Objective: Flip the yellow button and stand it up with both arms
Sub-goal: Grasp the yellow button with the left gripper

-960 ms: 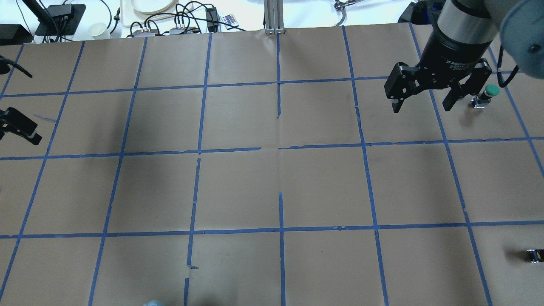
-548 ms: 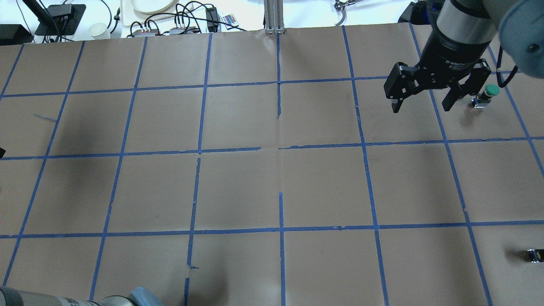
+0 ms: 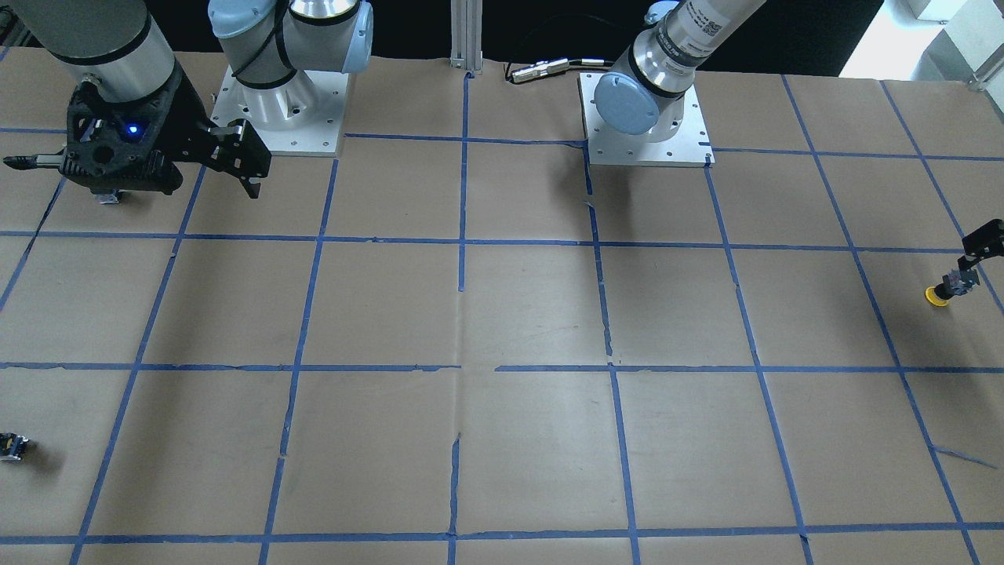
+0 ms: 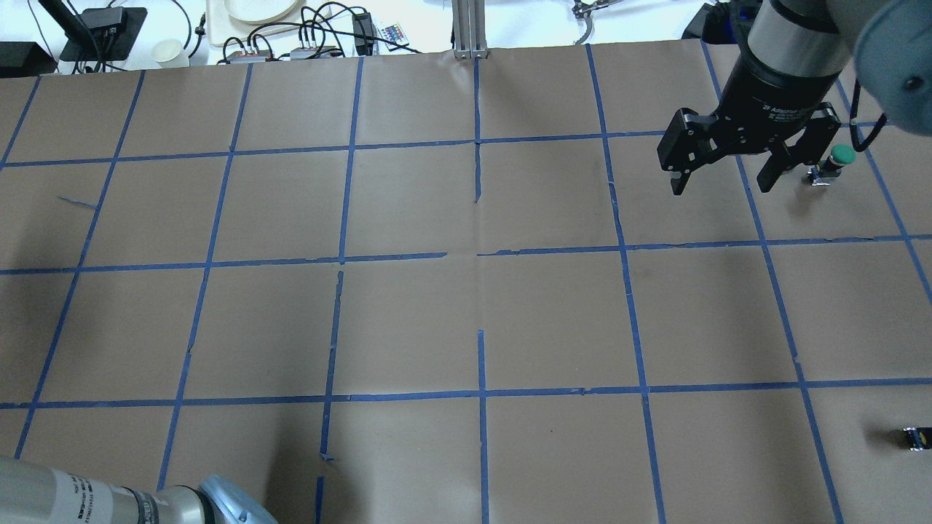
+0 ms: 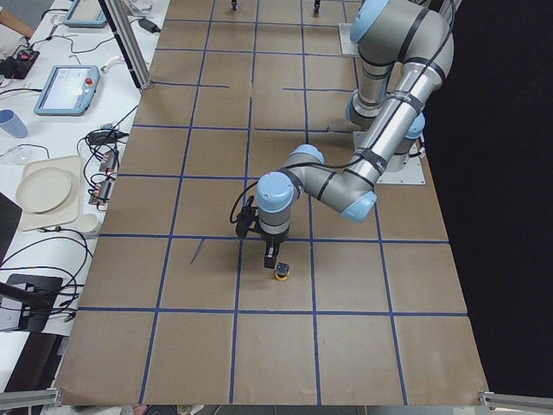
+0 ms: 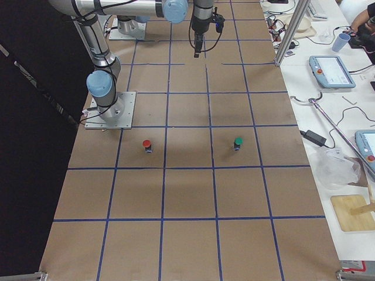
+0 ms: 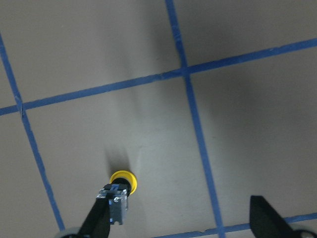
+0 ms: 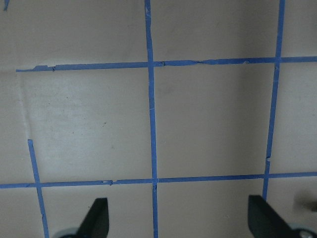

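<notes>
The yellow button [image 7: 122, 181] rests on the brown paper with its cap down and its black-and-grey body up. It also shows in the front view [image 3: 941, 292] and the exterior left view [image 5: 281, 274]. My left gripper [image 7: 181, 215] is open over it. I cannot tell whether its left fingertip [image 7: 99, 218] and the button's body touch. My right gripper [image 4: 722, 182] is open and empty, hanging above the table's far right. The overhead view shows neither the button nor the left gripper.
A green-capped button [image 4: 839, 156] stands just right of my right gripper. A red-capped button [image 6: 146, 144] stands nearer the robot's base. Only that button's dark body shows at the overhead view's near right edge. My left arm's elbow [image 4: 109, 502] is at the overhead view's bottom left.
My left gripper has left the overhead view's left edge, and the left arm's elbow has come in at the bottom left. The right gripper has hardly moved.
</notes>
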Robot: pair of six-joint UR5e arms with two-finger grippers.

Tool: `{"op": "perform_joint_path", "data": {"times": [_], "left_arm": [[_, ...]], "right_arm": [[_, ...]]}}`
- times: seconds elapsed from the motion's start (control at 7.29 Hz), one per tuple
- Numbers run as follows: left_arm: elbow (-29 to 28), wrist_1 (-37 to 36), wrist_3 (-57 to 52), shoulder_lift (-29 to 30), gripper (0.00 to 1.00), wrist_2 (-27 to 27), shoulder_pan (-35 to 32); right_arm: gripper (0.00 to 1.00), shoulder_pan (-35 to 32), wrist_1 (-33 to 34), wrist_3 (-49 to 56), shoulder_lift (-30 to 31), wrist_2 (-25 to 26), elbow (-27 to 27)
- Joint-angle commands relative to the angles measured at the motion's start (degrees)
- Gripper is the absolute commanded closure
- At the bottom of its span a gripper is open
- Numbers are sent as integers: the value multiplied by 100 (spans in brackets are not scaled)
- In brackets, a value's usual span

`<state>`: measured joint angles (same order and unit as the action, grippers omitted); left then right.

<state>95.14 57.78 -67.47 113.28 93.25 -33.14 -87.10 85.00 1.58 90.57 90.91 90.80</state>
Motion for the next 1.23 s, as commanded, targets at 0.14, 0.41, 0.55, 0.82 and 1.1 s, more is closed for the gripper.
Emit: {"op": "perform_joint_path", "data": {"times": [0.14, 0.41, 0.55, 0.82, 1.1], "left_arm": [[102, -294, -285, 299, 0, 17, 141], [128, -267, -276, 361, 0, 18, 246], [145, -267, -267, 388, 0, 17, 299], [215, -267, -267, 397, 10, 0, 300], [225, -259, -276, 379, 41, -18, 300]], "right_arm": [[0, 0, -1, 17, 5, 6, 25], [0, 0, -1, 26, 5, 6, 25], [0, 0, -1, 26, 5, 6, 25], [0, 0, -1, 26, -4, -3, 25], [0, 0, -1, 35, -4, -3, 25]]}}
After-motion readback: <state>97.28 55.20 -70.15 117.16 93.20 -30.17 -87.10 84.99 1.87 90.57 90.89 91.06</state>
